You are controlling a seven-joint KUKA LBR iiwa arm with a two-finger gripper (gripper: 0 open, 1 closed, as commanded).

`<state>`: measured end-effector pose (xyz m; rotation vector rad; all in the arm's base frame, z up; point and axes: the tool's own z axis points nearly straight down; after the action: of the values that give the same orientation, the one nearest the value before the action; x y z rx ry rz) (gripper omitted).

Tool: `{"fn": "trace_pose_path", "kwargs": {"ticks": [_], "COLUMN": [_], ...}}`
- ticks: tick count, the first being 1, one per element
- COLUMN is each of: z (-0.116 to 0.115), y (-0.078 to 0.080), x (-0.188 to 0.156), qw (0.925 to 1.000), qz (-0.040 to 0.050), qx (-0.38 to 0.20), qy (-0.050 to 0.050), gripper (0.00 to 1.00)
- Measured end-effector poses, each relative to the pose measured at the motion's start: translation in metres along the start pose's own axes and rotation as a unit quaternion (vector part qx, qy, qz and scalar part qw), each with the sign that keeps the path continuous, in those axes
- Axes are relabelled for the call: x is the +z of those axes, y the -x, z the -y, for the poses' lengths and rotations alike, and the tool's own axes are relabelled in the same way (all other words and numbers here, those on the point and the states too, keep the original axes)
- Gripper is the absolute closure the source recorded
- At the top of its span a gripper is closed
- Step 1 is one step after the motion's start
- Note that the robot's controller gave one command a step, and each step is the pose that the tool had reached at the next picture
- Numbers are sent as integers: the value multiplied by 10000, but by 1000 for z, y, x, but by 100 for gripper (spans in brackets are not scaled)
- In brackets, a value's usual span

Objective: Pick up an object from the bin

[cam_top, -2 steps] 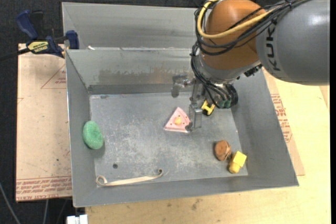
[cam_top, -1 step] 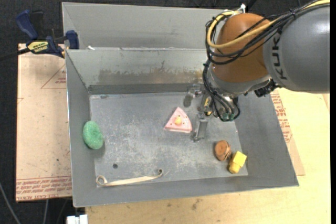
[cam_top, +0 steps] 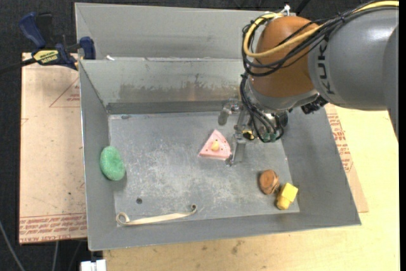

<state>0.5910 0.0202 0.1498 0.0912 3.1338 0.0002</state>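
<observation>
The claw point(cam_top: 229, 136) stands released, fingers apart, just beside the right edge of the pink triangular wedge point(cam_top: 215, 147) lying mid-bin point(cam_top: 190, 203). Lettering on the grey arm point(cam_top: 358, 60) reads "KU"; the remainder is hidden.

Single camera, looking down on grey bin point(cam_top: 171, 187), slightly oblique, whole bin framed, arm point(cam_top: 361, 54) from right

The claw point(cam_top: 228, 135) hangs spread just beside a pink triangular block point(cam_top: 215, 146) near the bin's point(cam_top: 165, 174) middle.
</observation>
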Motion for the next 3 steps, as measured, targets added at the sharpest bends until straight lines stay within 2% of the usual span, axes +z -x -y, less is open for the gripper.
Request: {"fn": "trace_pose_path", "kwargs": {"ticks": [1,2,3], "z": [1,-6,-6], "y": [10,0,0], "x": [44,77,77], "qw": [9933,9883,9884], "qz": [-6,-2,-2], "qx": [-1154,-1522,-1521], "qy": [7,23,22], "gripper": [0,100,100]}}
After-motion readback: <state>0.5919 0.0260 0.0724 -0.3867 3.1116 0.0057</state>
